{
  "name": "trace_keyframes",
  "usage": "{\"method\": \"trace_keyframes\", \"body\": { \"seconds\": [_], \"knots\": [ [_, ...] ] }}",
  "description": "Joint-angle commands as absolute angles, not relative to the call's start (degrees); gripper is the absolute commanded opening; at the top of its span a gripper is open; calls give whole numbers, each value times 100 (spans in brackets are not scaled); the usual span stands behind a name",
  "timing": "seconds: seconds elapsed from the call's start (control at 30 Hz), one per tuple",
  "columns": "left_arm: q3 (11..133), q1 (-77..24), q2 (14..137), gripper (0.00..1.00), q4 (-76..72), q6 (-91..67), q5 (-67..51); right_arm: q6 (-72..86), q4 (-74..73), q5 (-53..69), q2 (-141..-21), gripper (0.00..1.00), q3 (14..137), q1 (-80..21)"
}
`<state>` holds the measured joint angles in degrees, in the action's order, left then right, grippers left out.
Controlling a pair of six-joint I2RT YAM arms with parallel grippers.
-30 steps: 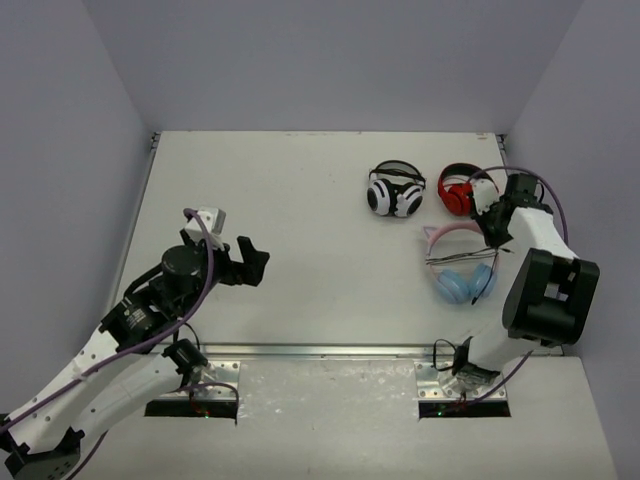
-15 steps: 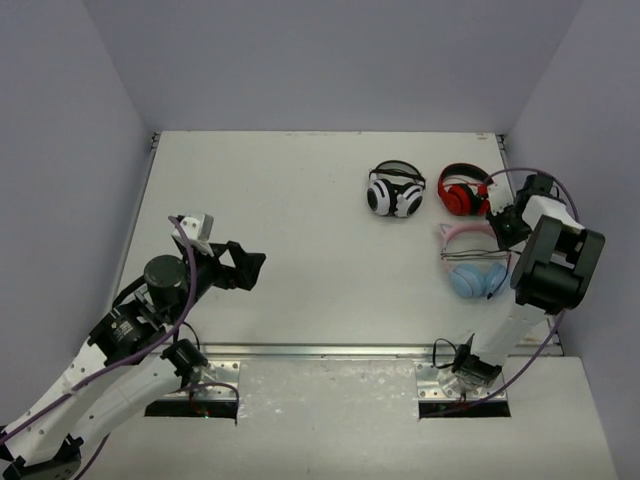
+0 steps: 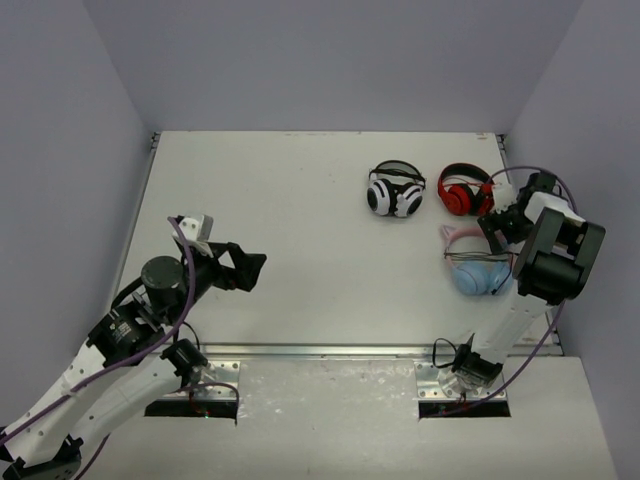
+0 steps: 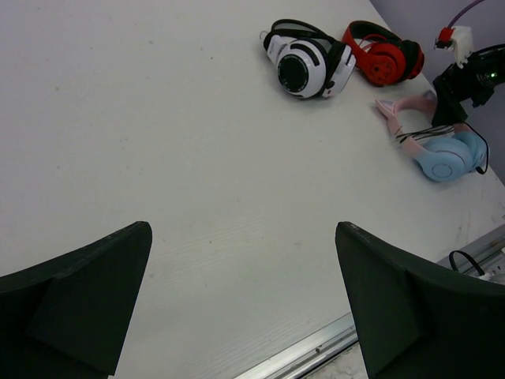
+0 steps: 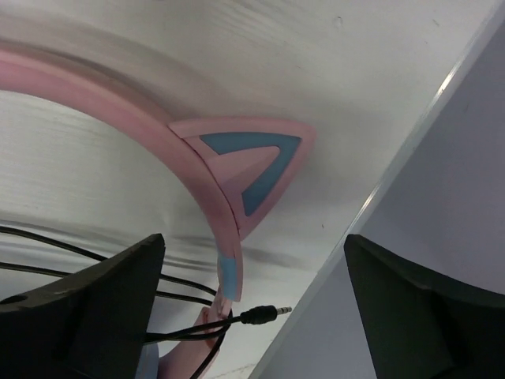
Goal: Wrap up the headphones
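The headphones (image 3: 478, 272) lie at the table's right edge, pink cat-eared headband toward the back, light blue cups toward the front, black cable (image 3: 474, 257) wound across the middle. My right gripper (image 3: 499, 224) hovers just beyond the headband, open and holding nothing. In the right wrist view the pink band and cat ear (image 5: 246, 167) run between the fingers, and the cable's plug (image 5: 264, 315) lies loose below them. My left gripper (image 3: 251, 266) stands open over the table's left half, far from the headphones (image 4: 443, 155).
A white-and-black pair (image 3: 395, 192) and a red-and-black pair (image 3: 462, 190) lie behind the headphones. The right wall (image 5: 442, 197) stands right beside my right gripper. A metal rail (image 3: 330, 350) borders the table's near edge.
My right gripper has gone from shut to open, letting the headband go. The headphones shifted right toward the wall. The left arm barely moved.
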<state>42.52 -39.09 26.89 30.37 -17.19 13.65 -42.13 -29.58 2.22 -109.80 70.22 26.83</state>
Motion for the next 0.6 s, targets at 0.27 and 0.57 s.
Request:
{"method": "trace_keyframes", "body": {
  "seconds": [0.27, 0.57],
  "knots": [
    [4210, -3920, 2514, 100, 2733, -1661, 1336, -3069, -2602, 676, -10240, 99, 7418, 2724],
    [4429, -3692, 2988, 100, 3146, -2118, 2575, -864, -1383, 1773, -9107, 99, 6735, 2558]
  ]
}}
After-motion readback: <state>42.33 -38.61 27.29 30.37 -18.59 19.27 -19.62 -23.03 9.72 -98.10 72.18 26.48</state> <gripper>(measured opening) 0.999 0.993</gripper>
